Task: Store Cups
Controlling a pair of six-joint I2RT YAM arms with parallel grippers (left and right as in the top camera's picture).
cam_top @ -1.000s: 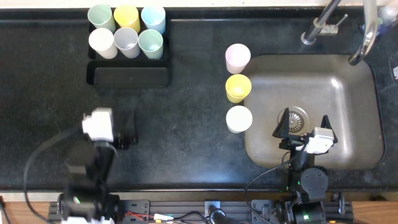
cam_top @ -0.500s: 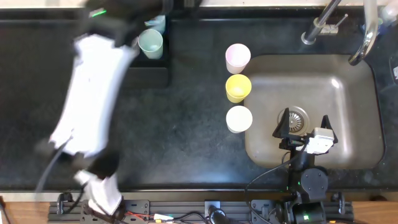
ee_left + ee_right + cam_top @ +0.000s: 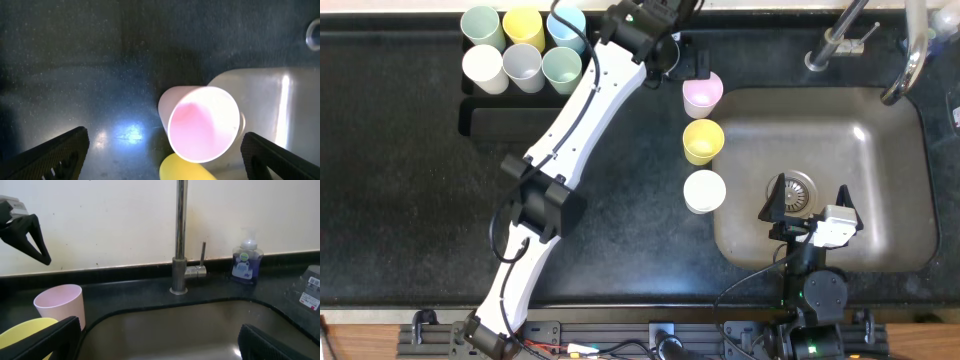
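A black speckled countertop [image 3: 620, 200] runs wall to wall, with a steel sink [image 3: 880, 130] sunk into its right side. Behind it rises a plain cream wall [image 3: 100, 220]. A chrome faucet [image 3: 180, 235] stands at the sink's back rim, with a blue soap bottle [image 3: 247, 262] near it.

The light falls from above and is even in the top view: the dark countertop [image 3: 400, 150] takes it almost without reflection, while the steel sink [image 3: 880, 140] gives back a soft pale sheen on its floor. In the left wrist view a bluish-white patch of glare lies on the countertop just beside the pink cup [image 3: 202, 125], whose inside glows strongly (it is the brightest thing there), and a broad dark shadow spreads on the counter beyond it. In the right wrist view the pale wall [image 3: 110, 220] is bright and evenly lit, the faucet [image 3: 180, 235] carries a narrow highlight, and the sink basin stays dim.
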